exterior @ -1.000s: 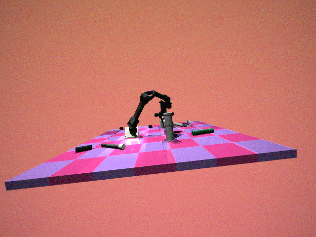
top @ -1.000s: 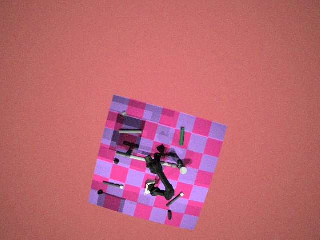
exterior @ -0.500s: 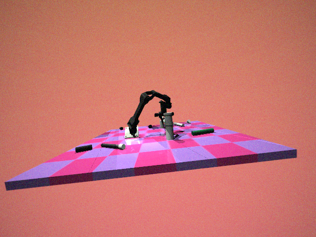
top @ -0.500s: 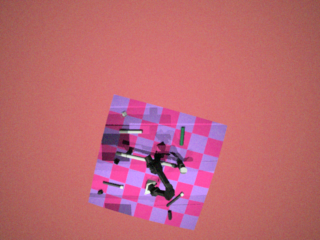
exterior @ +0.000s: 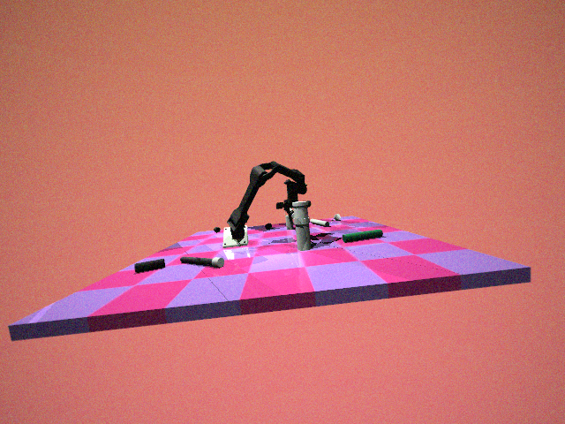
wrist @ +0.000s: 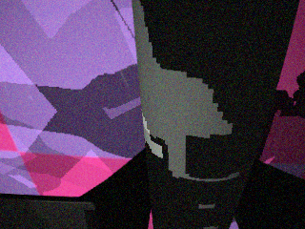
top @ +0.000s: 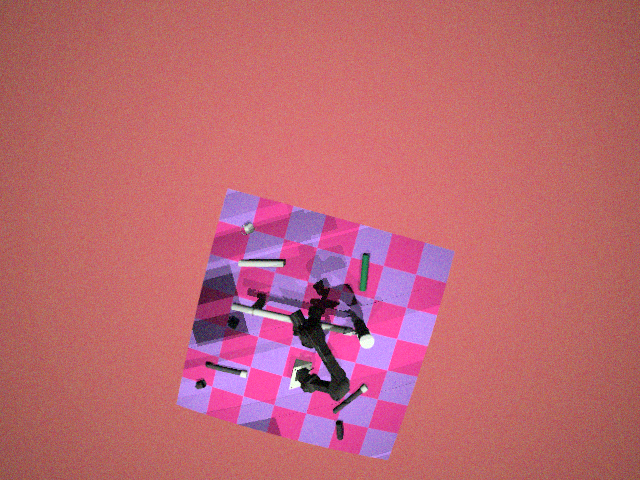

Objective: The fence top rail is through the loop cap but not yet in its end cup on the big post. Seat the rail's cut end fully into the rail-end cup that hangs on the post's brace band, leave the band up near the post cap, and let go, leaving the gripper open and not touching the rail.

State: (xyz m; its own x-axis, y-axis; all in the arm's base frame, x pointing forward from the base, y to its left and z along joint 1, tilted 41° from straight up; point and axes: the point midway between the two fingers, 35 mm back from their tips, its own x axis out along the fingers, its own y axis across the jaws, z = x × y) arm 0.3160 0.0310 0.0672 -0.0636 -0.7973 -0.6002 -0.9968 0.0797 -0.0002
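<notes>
The checkered worktop point(top: 403, 356) point(exterior: 346, 276) carries everything; above it the arm point(top: 329, 356) point(exterior: 248, 196) arches from its white base; the big post point(exterior: 303, 235) stands upright, its pale post cap point(top: 366, 341) point(exterior: 300, 203) on top; the long white top rail point(top: 273, 314) runs beneath the end effector point(top: 302, 324) point(exterior: 290, 210), which is closed around it; its cut end lies near the post, though seating in the cup is hard to tell; a green cylinder point(top: 364, 272) point(exterior: 362, 236) lies apart.

And here's the gripper point(wrist: 184, 154), clamped on the rail point(wrist: 183, 100), dark shadow and a jagged grey patch across it, the pink-and-purple checkered desk point(wrist: 71, 52) beyond!
</notes>
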